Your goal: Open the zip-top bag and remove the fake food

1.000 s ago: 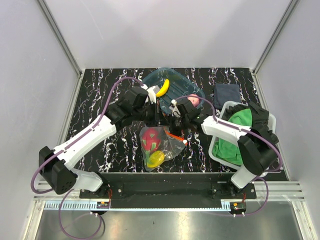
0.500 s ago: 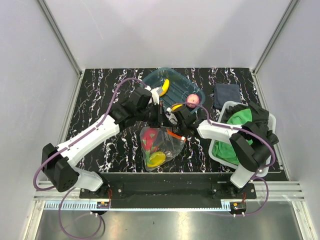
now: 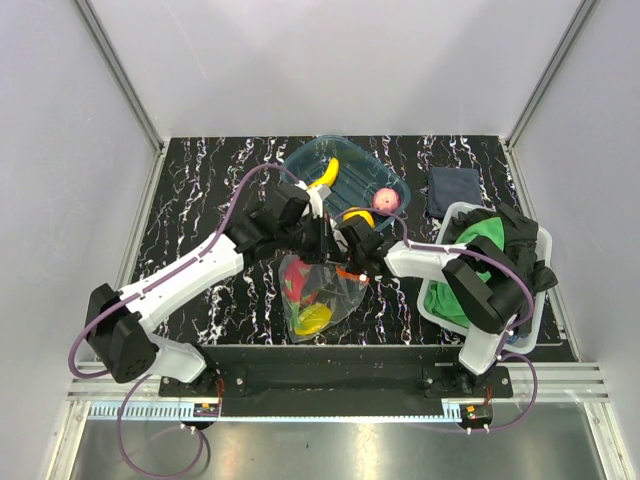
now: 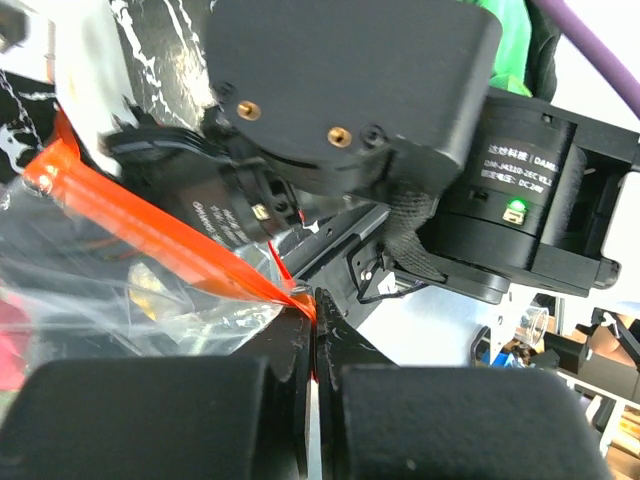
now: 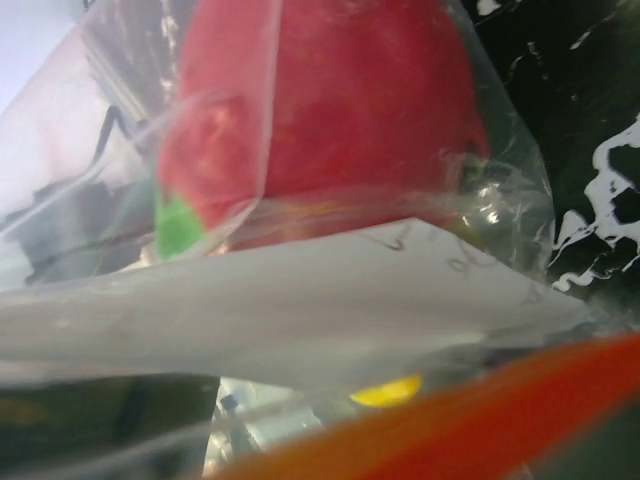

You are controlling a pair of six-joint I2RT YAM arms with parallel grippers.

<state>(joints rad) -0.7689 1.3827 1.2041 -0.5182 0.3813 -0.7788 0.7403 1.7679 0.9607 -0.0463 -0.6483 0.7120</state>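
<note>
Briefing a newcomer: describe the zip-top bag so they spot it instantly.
On the marbled table, look near the middle of the front edge. The zip-top bag is clear and crinkly, with an orange zip strip, holding toy fruit, unlike the teal tray behind it.

The right gripper [image 3: 352,258] has slid left, onto the mouth of the zip-top bag [image 3: 320,292]. The left gripper [image 3: 320,240] has shifted right (and slightly nearer), and the bag seems to have bunched narrower, its right corner drawn in.
</note>
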